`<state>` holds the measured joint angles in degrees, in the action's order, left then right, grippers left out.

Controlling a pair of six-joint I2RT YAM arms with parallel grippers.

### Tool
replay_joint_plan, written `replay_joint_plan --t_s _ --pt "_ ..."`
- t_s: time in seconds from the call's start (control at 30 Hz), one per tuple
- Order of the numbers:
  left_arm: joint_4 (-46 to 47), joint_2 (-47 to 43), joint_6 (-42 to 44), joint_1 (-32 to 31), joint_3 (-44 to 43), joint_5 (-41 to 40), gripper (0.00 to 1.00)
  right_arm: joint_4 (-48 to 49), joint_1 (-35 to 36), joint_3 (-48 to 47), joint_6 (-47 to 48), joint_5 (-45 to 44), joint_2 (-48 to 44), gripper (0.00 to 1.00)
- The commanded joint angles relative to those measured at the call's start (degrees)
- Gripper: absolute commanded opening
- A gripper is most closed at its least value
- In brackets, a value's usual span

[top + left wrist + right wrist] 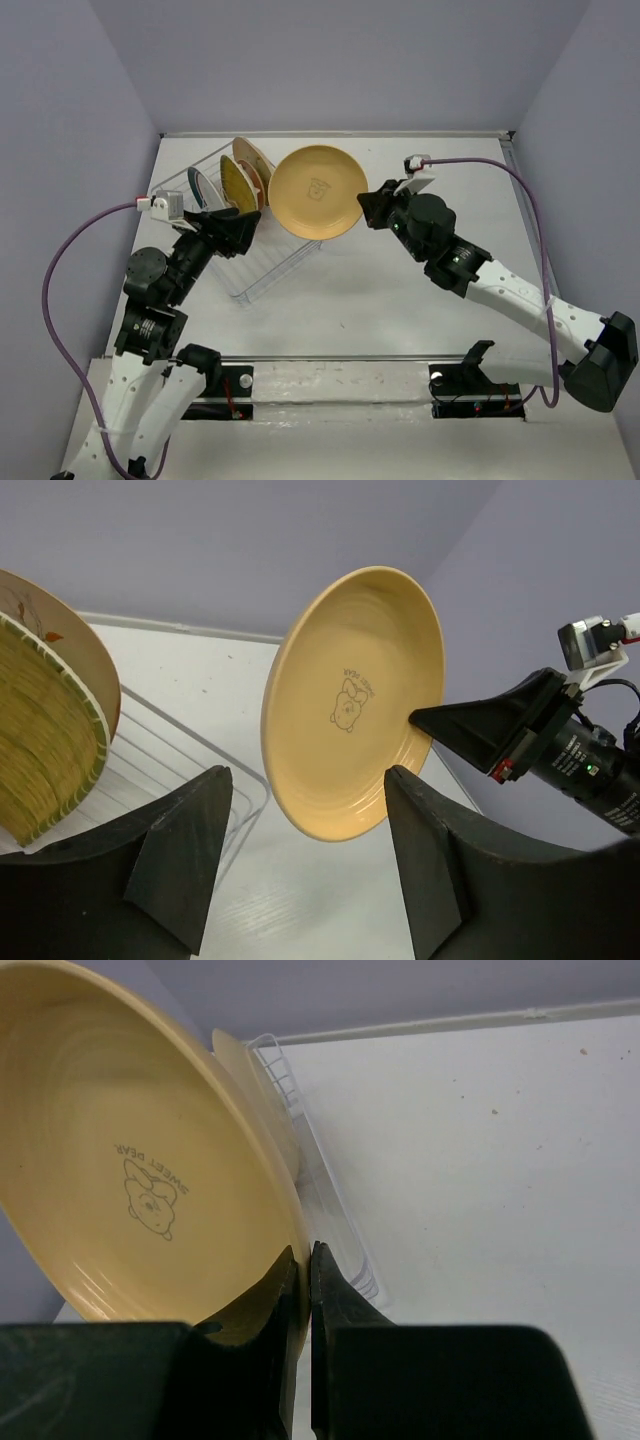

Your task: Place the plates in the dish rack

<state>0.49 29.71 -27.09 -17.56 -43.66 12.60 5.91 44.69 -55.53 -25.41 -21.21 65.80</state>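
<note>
Currently | done: at least three plates [240,178] stand upright in the dish rack [262,268], upper left of top view | right gripper [368,207]: clamped on rim of tan plate [318,192], held on edge in mid-air, upper centre, beside rack | left gripper [236,228]: fingers apart, empty, at rack | remaining, likely: slot this plate.

Black-and-white left arm [150,290], right arm [500,285], purple cables [47,300], black wedge fingers [190,850]

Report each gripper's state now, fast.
Left gripper: open, holding nothing.
Right gripper: closed on the tan plate at its rim.
</note>
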Motion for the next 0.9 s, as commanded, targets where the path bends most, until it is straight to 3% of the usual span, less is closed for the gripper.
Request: replay_joint_plan --t_s 0.0,0.17,0.4,0.5,0.53,0.57,0.63,0.7,0.83,0.87 --pt "0.48 0.60 -3.14 0.16 -0.11 4.09 0.71 1.47 1.63 -0.55 -0.95 -0.42 -2.17 0.07" --pt "4.07 3.94 -4.20 0.16 1.91 11.56 0.71 1.30 2.15 -0.37 -2.45 4.77 -1.29 0.07" --pt "1.36 5.53 -0.77 0.16 1.03 3.05 0.64 2.70 3.21 1.56 -3.77 9.69 -2.69 0.07" --pt "1.35 6.93 -0.07 0.16 0.86 4.18 0.62 2.61 3.21 1.65 -3.95 12.50 -3.05 0.07" --pt "1.79 7.11 -0.07 0.16 0.86 4.45 0.56 2.53 3.21 1.65 -4.12 13.90 -3.13 0.07" --pt "2.23 7.20 -0.15 0.16 1.03 4.89 0.39 2.44 3.21 1.56 -4.21 14.61 -3.05 0.07" --pt "3.28 7.02 -0.15 0.16 1.12 6.99 0.19 2.35 3.21 1.39 -4.13 17.85 -2.70 0.07" --pt "3.64 6.68 0.54 0.16 0.86 9.27 0.05 2.35 3.21 1.13 -2.81 20.67 -2.35 0.09" --pt "2.15 5.62 2.57 0.16 -0.11 10.69 0.05 2.00 3.21 0.68 0.70 30.14 -1.47 0.26" --pt "1.80 5.36 2.83 0.16 -0.28 11.13 0.05 1.39 3.21 -0.10 2.02 32.53 -0.86 0.43"
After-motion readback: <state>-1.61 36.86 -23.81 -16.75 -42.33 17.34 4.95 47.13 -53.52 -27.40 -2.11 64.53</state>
